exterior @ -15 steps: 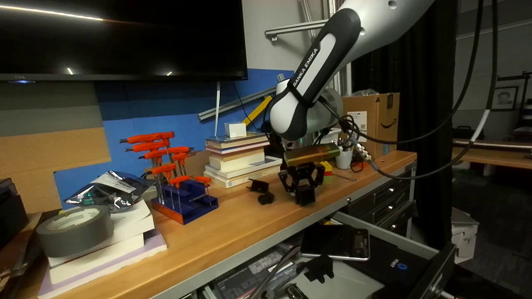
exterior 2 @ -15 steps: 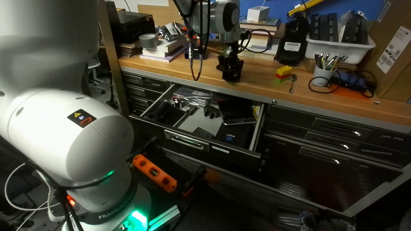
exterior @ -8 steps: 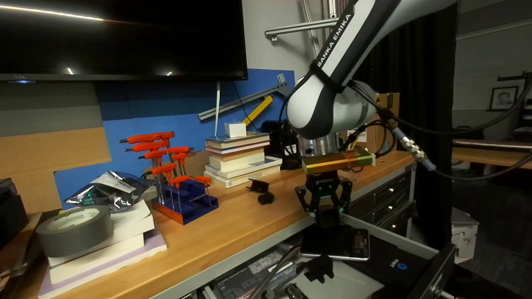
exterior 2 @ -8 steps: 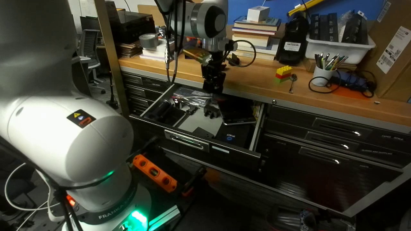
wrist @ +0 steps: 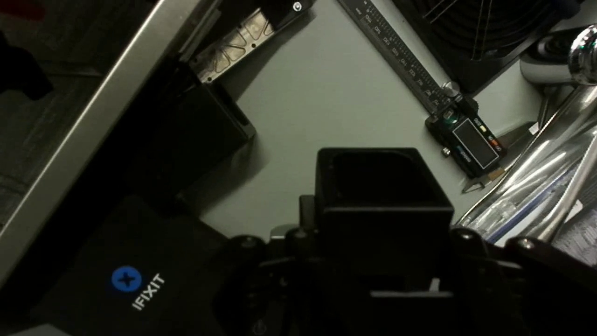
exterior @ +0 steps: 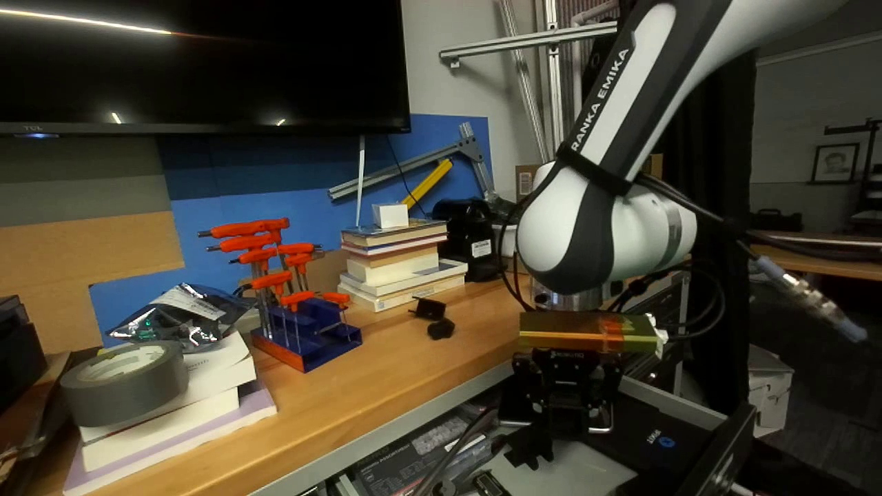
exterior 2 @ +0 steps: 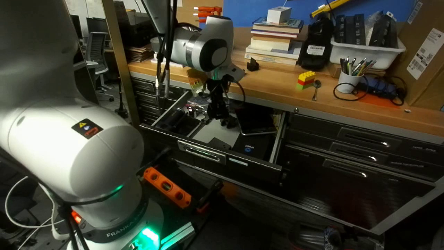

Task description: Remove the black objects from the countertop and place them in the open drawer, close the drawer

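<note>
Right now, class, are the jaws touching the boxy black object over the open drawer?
Touching: the wrist view shows the boxy black object gripped between the jaws, which stand on either side.

The countertop (exterior: 413, 358) is smooth wood with a satin sheen in both exterior views. The drawer (exterior 2: 256, 174) has a dark metal front and, toward seven o'clock in an exterior view, a shiny metal handle strip (exterior 2: 201, 151). In the wrist view the black block (wrist: 385, 224) at four o'clock looks like matt plastic. In an exterior view the two black lumps (exterior: 441, 329) toward six o'clock and the duct tape roll (exterior: 125, 396) at eight look matt, the TCL television screen (exterior: 203, 65) between ten and eleven glossy.
</note>
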Tool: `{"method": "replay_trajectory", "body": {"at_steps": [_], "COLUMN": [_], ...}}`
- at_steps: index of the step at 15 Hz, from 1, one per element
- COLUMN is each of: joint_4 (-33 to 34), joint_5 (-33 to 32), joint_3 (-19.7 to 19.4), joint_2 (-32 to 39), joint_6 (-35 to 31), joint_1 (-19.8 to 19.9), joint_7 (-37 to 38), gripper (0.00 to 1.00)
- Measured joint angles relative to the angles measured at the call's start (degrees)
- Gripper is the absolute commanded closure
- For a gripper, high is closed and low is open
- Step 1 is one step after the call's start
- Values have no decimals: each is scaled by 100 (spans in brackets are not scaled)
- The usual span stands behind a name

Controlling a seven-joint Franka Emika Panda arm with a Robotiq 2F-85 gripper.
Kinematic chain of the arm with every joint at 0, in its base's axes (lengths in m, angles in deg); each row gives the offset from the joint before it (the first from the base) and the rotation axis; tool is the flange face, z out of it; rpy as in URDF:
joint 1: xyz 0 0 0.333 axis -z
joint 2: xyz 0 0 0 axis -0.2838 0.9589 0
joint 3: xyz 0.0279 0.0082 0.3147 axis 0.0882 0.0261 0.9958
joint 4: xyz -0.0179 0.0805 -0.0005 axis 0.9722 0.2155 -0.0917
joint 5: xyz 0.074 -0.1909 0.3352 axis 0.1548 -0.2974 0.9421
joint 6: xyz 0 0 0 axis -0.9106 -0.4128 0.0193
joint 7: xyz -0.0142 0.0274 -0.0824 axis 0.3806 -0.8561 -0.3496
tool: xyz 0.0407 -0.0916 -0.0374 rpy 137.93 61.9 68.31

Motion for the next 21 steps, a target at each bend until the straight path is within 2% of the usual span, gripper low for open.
{"method": "replay_trajectory", "body": {"at_steps": [3, 6, 10, 13, 14, 16, 18, 19, 21], "joint_4": [-191, -251, -279, -282, -285, -287, -288, -288, -290], "joint_5": [-35, -468, -1280, -1592, -1643, -1679, -1679, -1679, -1679], "joint_3": [66, -30, -572, -926, -1006, -1106, -1159, -1173, -1200], "joint_2": [198, 473, 773, 933, 982, 1071, 1139, 1160, 1173], "joint_6": [-574, -991, -1329, -1388, -1408, -1423, -1426, -1426, -1426], "joint_1": [-50, -239, -781, -1152, -1253, -1405, -1516, -1555, -1612], "joint_7": [571, 1335, 2455, 3009, 3137, 3346, 3497, 3550, 3641], "gripper": [73, 73, 73, 72, 25, 19, 4, 0, 0]}}
